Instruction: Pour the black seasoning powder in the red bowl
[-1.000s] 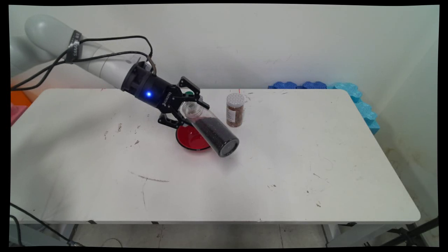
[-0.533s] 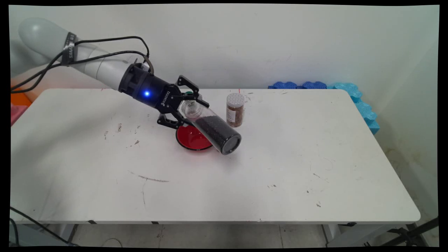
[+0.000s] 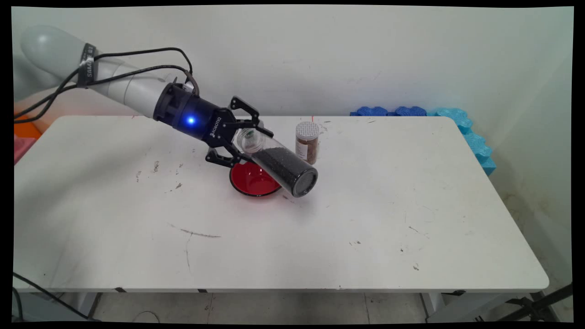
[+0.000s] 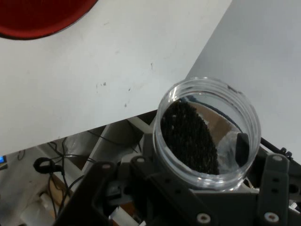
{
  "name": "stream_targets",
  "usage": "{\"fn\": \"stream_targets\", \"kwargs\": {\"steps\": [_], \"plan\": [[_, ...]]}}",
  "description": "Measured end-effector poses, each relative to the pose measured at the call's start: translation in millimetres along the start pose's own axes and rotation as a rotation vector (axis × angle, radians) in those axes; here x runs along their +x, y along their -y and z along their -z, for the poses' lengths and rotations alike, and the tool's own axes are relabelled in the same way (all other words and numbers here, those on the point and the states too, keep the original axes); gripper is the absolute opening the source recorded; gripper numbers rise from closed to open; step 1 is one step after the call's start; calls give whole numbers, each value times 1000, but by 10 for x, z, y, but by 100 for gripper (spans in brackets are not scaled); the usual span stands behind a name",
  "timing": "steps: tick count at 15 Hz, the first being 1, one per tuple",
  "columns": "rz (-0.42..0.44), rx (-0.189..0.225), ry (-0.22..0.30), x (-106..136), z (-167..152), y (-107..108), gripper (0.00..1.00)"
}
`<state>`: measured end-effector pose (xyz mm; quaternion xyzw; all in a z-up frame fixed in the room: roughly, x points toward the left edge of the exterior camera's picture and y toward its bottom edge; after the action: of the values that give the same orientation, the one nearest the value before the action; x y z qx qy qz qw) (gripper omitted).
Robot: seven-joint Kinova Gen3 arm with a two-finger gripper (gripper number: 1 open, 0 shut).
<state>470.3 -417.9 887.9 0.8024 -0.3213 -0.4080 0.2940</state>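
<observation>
My gripper (image 3: 256, 147) is shut on a clear plastic jar (image 3: 283, 167) partly filled with black grains. The jar is tilted, its dark end low and to the right, and the grains lie against that end. It hangs over the right rim of a red bowl (image 3: 249, 180) on the white table (image 3: 365, 219). In the hand view the jar (image 4: 207, 132) fills the space between the fingers, and the red bowl (image 4: 37, 16) shows at the top left. A small jar of brown spice (image 3: 306, 142) with a perforated lid stands upright just behind.
Blue foam pieces (image 3: 457, 123) lie along the table's far right corner. Orange and pink things (image 3: 23, 132) sit off the table's left edge. Black cables hang from the arm.
The jar's low end has risen and shifted a little to the right, so the jar lies closer to level. The hand has drawn slightly back to the left.
</observation>
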Motion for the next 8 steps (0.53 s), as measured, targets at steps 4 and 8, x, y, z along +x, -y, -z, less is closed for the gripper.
{"fn": "stream_targets", "kwargs": {"steps": [4,8], "plan": [[24,-16,1,-2,-28,-21,0],[46,-27,1,12,-52,-37,0]]}}
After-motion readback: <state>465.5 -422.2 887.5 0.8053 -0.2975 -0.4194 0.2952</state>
